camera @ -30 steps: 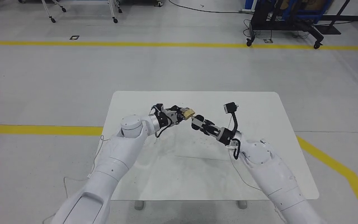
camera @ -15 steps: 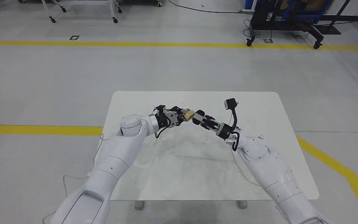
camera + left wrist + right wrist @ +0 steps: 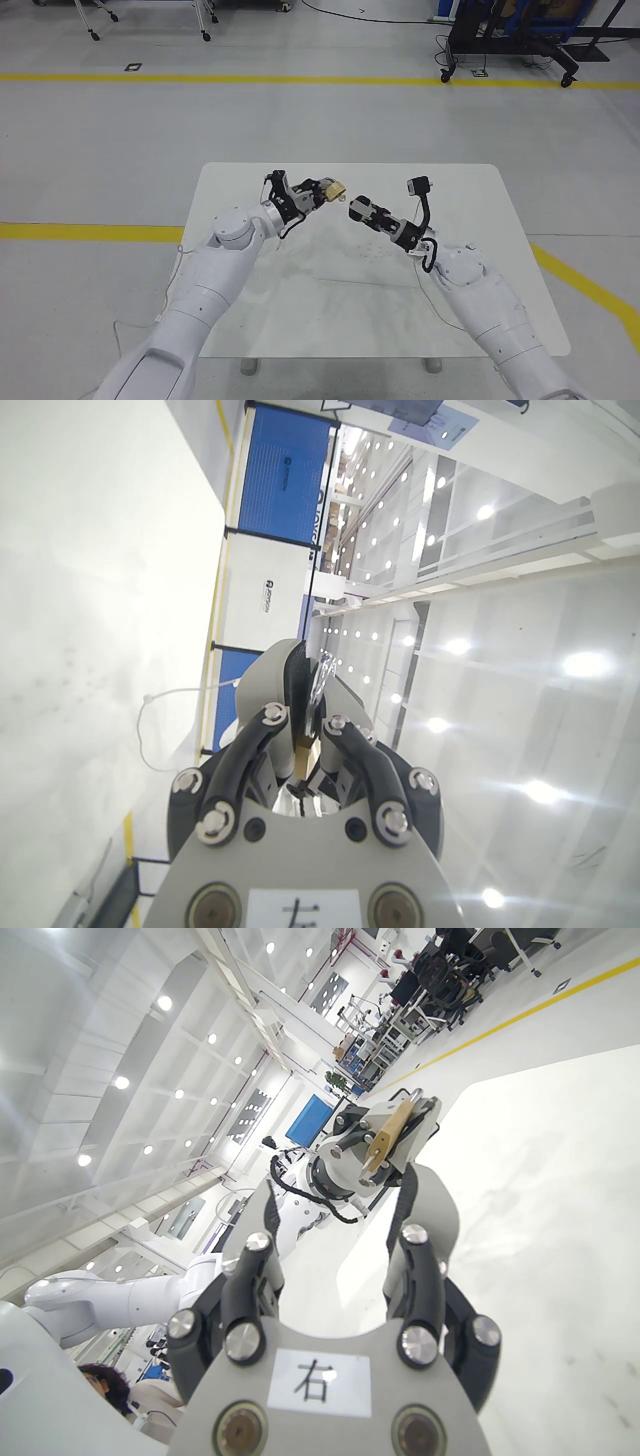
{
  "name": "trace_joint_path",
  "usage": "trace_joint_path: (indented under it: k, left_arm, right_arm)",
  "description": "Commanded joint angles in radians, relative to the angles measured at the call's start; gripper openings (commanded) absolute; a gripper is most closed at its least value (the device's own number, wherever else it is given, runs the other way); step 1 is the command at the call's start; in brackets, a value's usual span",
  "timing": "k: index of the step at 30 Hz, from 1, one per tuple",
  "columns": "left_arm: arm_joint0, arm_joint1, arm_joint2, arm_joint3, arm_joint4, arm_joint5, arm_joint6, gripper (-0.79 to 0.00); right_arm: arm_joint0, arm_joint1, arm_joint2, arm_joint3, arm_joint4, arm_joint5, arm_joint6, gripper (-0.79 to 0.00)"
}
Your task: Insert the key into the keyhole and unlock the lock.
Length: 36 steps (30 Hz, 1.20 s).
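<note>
Since the earlier frames the right gripper (image 3: 356,207) is being seen drawn back from the lock (image 3: 333,188), which was touching it before and is now being carried slightly toward the table's (image 3: 470,190) far side. The lock is being held above the table, clamped across its flat brass faces by the left gripper (image 3: 310,700), with the shackle (image 3: 416,1092) lying toward the fingertips. A small pale sliver, judged to be the key (image 3: 369,1161), is being shown sticking out of the lock's keyhole end, pointed at the right gripper. The right gripper's jaws are being kept wide apart with nothing between them, near the lock but clear of it. The lock is judged small, dense, rigid and smooth, so it is best held on its broad faces, as is being done now. The key is judged thin and light. It should be pinched flat on its head, squarely, since a skewed grip is likely to slip or to bind it. Turning is being expected to demand a firm counter-hold from the left arm.
</note>
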Motion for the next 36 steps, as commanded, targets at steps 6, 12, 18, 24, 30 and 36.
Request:
trace_joint_path:
  k: [6, 12, 18, 24, 30, 36]
  left_arm:
    - [0.045, 0.009, -0.009, -0.073, 0.089, -0.121, 0.036, -0.785]
    - [0.071, 0.012, -0.011, -0.109, 0.124, -0.143, 0.053, -0.785]
    - [0.084, 0.015, -0.014, -0.129, 0.151, -0.170, 0.058, -0.785]
    - [0.088, 0.016, -0.014, -0.137, 0.169, -0.167, 0.056, -0.785]
    - [0.089, 0.016, -0.012, -0.141, 0.179, -0.167, 0.051, -0.785]
    - [0.089, 0.016, -0.013, -0.142, 0.185, -0.170, 0.048, -0.785]
  right_arm:
    - [0.002, -0.006, -0.021, 0.012, 0.288, 0.147, 0.183, -0.576]
    - [0.046, -0.009, -0.015, 0.090, 0.477, 0.228, 0.370, -0.785]
    - [0.082, -0.016, -0.032, 0.138, 0.530, 0.333, 0.425, -0.730]
    - [0.101, -0.024, -0.044, 0.165, 0.538, 0.341, 0.421, -0.785]
    - [0.105, -0.028, -0.040, 0.176, 0.549, 0.338, 0.415, -0.770]
    - [0.104, -0.032, -0.035, 0.180, 0.585, 0.347, 0.434, -0.770]
